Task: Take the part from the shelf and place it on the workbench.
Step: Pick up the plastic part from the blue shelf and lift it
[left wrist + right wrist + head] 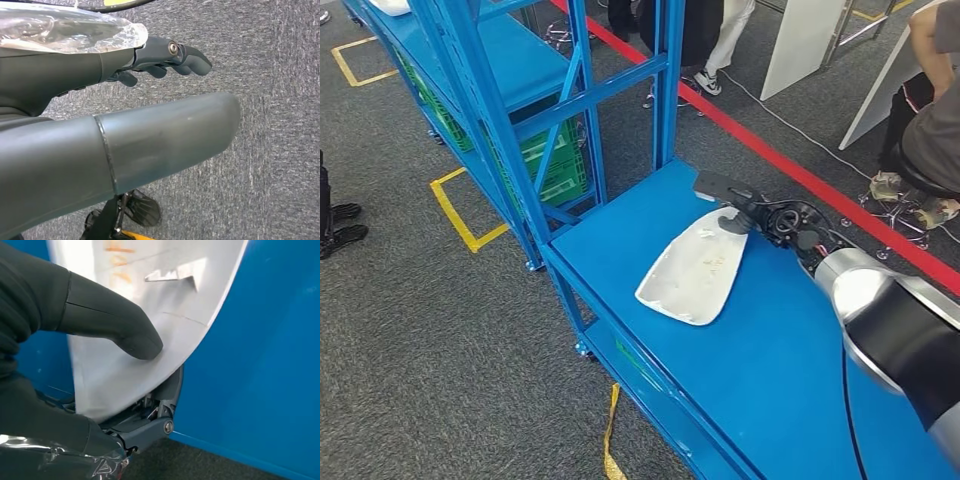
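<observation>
Right hand: my right hand [743, 208] holds the part [695, 267] at its narrow end. In the right wrist view my thumb [124, 327] presses on the upper face of the part [151, 315], and my darker fingers [158, 415] lie under its edge.
Part: it is a flat white piece with a rounded outline, wide at one end. In the head view it lies on the blue workbench [743, 380], and its wide end points to the front edge of the bench. Whether the held end touches the surface or is a little lifted, I cannot tell.
Marks on the part: the right wrist view shows some orange marks near the far side and a small raised tab. In the head view the marks are too faint to read.
Left hand: my left hand [166, 60] is seen in the left wrist view above grey carpet [271, 150]. The thumb is straight, the darker fingers are a little curled, and nothing is in it.
Shelf: the blue shelf [546, 110] stands just beside the far left end of the workbench. A green crate [561, 165] sits in its lower level.
Floor: a red line [803, 175] runs behind the bench, and yellow tape [460, 215] marks the carpet near the shelf.
People: a seated person [927, 130] is at the right, beyond the red line.
</observation>
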Controlling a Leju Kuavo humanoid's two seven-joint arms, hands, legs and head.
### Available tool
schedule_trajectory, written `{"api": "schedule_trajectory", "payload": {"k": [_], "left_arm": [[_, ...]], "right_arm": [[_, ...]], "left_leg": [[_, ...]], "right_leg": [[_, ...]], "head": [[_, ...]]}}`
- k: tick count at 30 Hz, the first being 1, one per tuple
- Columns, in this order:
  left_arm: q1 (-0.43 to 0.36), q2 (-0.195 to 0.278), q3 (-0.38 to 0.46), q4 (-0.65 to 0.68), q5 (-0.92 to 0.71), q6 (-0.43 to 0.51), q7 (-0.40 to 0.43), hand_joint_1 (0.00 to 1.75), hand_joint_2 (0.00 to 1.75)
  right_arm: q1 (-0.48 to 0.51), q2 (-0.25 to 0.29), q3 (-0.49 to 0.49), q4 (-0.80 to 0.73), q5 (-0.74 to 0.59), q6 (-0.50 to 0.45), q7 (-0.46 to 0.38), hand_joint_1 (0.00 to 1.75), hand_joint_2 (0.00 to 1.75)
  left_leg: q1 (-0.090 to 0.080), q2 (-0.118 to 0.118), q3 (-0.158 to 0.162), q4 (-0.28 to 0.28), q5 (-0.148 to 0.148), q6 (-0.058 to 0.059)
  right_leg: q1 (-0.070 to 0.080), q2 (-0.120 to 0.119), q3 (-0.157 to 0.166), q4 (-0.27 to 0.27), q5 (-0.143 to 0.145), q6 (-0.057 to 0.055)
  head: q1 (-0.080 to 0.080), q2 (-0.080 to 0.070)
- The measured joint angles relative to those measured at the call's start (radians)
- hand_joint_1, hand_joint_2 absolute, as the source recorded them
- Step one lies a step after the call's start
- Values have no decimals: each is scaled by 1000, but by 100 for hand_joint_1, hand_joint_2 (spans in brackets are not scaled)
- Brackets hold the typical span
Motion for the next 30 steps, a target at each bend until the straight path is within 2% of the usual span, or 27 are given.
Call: {"api": "schedule_trajectory", "payload": {"k": [24,30], "left_arm": [[2,0,0,0,-3,0,-4,0,0],[2,0,0,0,8,3,-12,0,0]], "right_arm": [[1,5,-24,7,-19,-2,-27,175,175],[6,5,-42,0,-56,-8,-69,175,175]], "left_leg": [[0,0,0,0,0,0],[0,0,0,0,0,0]], "right_leg": [[0,0,0,0,0,0],[0,0,0,0,0,0]], "head": [[0,0],[0,0]]}}
